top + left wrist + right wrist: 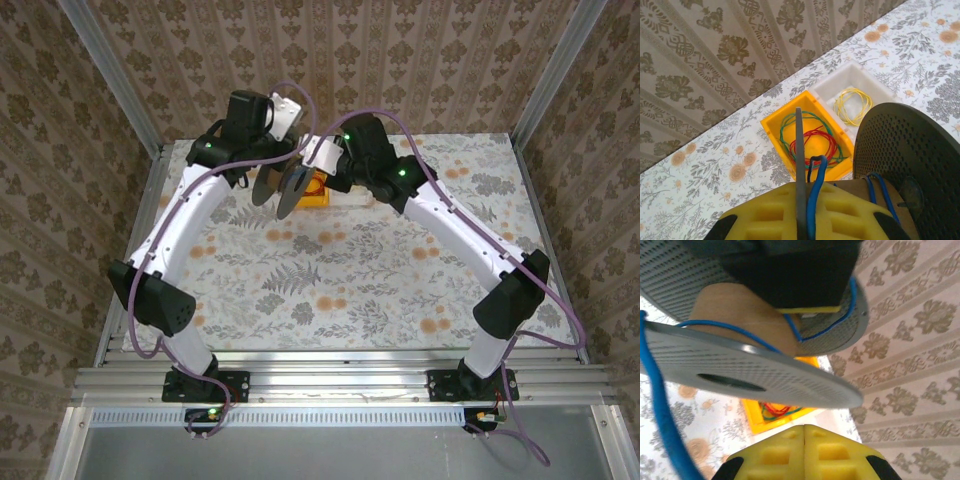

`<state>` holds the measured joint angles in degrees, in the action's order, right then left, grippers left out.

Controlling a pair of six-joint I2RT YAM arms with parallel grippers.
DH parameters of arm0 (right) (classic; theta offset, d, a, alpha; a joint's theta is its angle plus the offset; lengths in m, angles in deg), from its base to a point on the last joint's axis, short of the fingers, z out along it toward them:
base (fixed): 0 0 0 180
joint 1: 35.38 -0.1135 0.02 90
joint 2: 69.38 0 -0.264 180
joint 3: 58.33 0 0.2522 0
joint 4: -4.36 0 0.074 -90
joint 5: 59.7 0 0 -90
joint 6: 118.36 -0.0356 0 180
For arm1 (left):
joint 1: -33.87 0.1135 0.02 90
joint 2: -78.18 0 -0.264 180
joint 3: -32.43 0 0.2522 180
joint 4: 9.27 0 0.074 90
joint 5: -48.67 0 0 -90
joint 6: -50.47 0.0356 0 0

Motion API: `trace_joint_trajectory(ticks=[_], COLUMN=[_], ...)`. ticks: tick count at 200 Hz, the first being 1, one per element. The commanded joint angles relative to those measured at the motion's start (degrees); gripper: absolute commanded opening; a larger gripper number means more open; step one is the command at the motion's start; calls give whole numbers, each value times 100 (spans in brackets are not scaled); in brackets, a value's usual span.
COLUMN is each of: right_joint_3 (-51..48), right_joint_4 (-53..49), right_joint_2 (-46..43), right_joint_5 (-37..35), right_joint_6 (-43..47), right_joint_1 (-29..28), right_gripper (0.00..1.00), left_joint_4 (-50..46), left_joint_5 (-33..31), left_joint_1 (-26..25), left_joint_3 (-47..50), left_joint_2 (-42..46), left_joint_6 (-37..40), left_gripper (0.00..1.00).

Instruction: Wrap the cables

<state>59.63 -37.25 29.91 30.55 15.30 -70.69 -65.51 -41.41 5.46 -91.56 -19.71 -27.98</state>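
Blue cable (815, 200) wound on the black spool (910, 150) above the counter (715, 165).
My left jaws clamp the spool's flange edge, the cable alongside; my right jaws are clenched, the cable passing beside them.

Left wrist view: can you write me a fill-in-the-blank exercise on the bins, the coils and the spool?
1. The yellow bin holds a green coil and a ___ one.
2. The coil lying in the white bin is ___.
3. The cable running past the left gripper onto the spool is ___.

Missing words: red; yellow; blue.
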Motion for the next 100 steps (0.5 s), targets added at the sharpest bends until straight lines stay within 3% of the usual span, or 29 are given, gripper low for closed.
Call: trace_joint_trajectory(ticks=[1,52,100], right_joint_3=[11,348,54], right_joint_4=[435,369,501], right_joint_2=[-52,234,87], right_joint_5=[90,133,678], right_joint_6=[398,716,1070], right_joint_1=[187,369,775], right_gripper=[0,0,0], left_joint_4=[-285,-648,-898], left_joint_5=[227,694,887], left_joint_1=[19,-128,-139], left_joint_3=[-50,-59,-4], left_joint_2=[347,343,466], left_joint_6=[587,1064,1428], left_gripper=[0,0,0])
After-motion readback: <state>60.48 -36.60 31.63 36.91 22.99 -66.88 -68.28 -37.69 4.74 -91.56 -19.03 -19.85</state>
